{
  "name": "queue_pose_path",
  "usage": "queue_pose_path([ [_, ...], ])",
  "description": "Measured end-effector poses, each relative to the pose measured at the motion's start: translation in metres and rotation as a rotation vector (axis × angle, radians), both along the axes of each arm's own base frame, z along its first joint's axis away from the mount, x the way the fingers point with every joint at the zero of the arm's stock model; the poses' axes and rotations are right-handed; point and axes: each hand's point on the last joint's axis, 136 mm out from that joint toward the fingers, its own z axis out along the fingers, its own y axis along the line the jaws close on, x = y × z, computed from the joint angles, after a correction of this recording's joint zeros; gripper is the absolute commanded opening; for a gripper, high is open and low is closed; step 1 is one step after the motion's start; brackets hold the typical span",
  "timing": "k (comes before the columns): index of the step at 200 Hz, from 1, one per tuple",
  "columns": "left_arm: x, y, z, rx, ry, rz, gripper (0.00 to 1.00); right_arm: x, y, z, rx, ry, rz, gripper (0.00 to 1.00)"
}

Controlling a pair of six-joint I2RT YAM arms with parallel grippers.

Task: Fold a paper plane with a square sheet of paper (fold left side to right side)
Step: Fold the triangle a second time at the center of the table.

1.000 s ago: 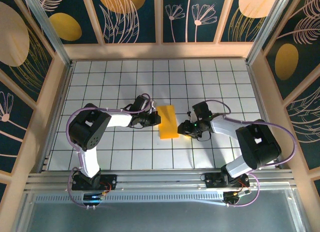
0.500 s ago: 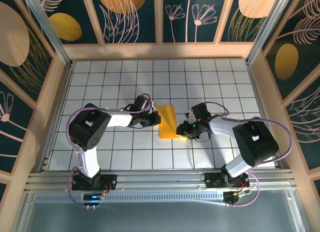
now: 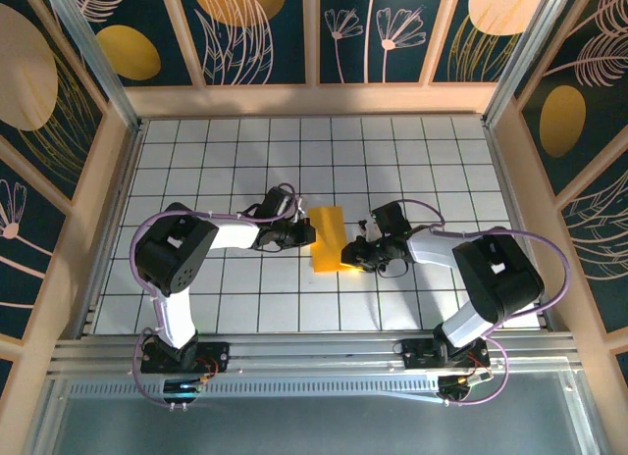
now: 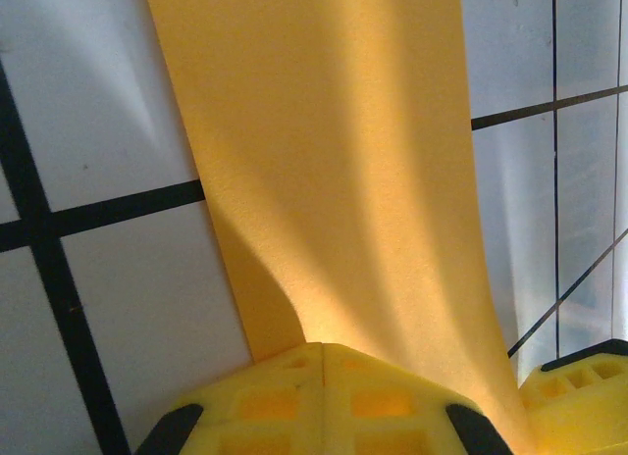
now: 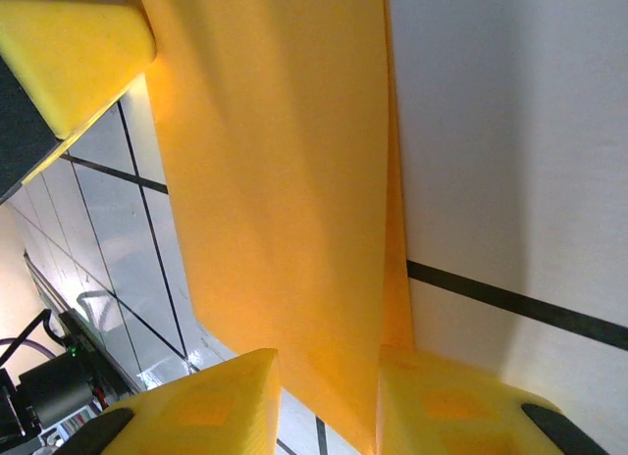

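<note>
The folded sheet of paper [image 3: 329,238] lies flat near the middle of the counter [image 3: 294,161], between the two arms. The left fingers [image 4: 324,396] meet it at its left edge, pinched onto it. The right fingers [image 5: 206,406] straddle its near right corner, one either side.

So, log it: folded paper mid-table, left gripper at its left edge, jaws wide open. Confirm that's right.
Wrong on the jaws. The left gripper is shut, not wide open: the left wrist view shows its fingers pressed together at the paper. The rest stands: folded paper in the middle of the table, left gripper at its left edge.
</note>
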Motion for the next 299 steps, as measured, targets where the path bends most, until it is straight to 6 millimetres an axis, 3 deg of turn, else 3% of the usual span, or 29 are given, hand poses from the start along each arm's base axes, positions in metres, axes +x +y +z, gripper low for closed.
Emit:
queue_pose_path([
  [91, 0.000, 0.000, 0.000, 0.001, -0.005, -0.006, 0.00, 0.019, 0.005, 0.012, 0.082, -0.039, -0.043, 0.30],
  [122, 0.000, 0.000, 0.000, 0.001, -0.005, -0.006, 0.00, 0.026, 0.004, 0.004, 0.090, -0.024, -0.055, 0.30],
  [192, -0.001, -0.001, 0.000, 0.001, -0.005, -0.008, 0.00, 0.064, 0.010, 0.012, 0.135, -0.066, -0.074, 0.30],
  [231, -0.001, -0.001, 0.000, 0.001, -0.005, -0.008, 0.00, 0.074, 0.010, 0.004, 0.140, -0.049, -0.078, 0.29],
  [271, -0.001, -0.001, 0.001, 0.000, -0.007, -0.009, 0.00, 0.081, 0.011, 0.002, 0.149, -0.049, -0.072, 0.22],
  [299, 0.000, -0.001, 0.001, 0.005, -0.018, -0.018, 0.05, 0.083, 0.008, -0.001, 0.148, -0.053, -0.069, 0.09],
])
